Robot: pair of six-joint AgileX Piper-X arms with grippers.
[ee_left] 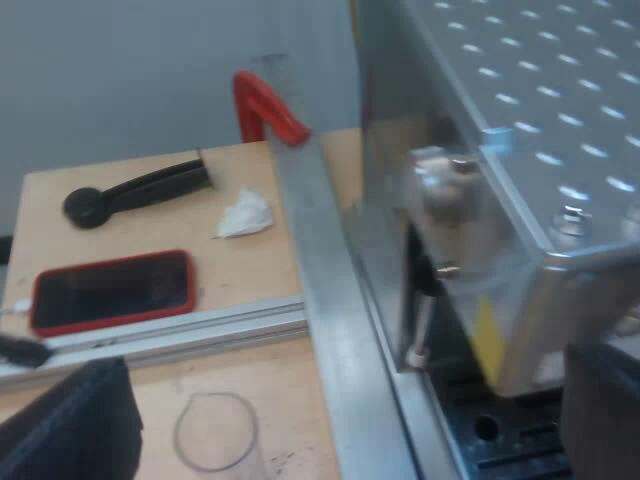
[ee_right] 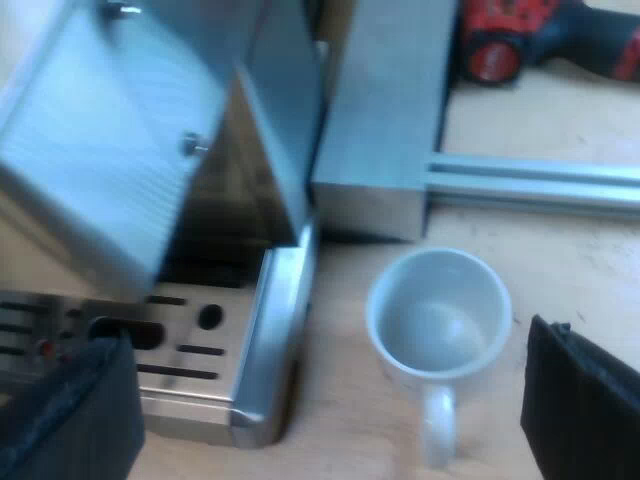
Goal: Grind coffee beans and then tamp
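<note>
Fingers of the left gripper (ee_left: 330, 430) stand wide apart and empty, the measuring glass (ee_left: 215, 432) between them, only its rim clear. Near it rises the espresso machine (ee_left: 520, 110), its front fittings hard to make out. The right gripper (ee_right: 320, 410), equally wide and empty, hangs over the mug (ee_right: 438, 322), which stands just beside the machine's drip tray (ee_right: 225, 345).

Brushed silver espresso machine (ee_left: 520, 90), top dotted in even rows. Black slots across its silver drip tray (ee_right: 190, 392). White mug (ee_right: 440, 315). Red-cased phone (ee_left: 112, 292), black screen. White tissue (ee_left: 245, 215). Red-and-black drill (ee_right: 540, 40). Pale tan wooden tabletop (ee_left: 230, 270).
</note>
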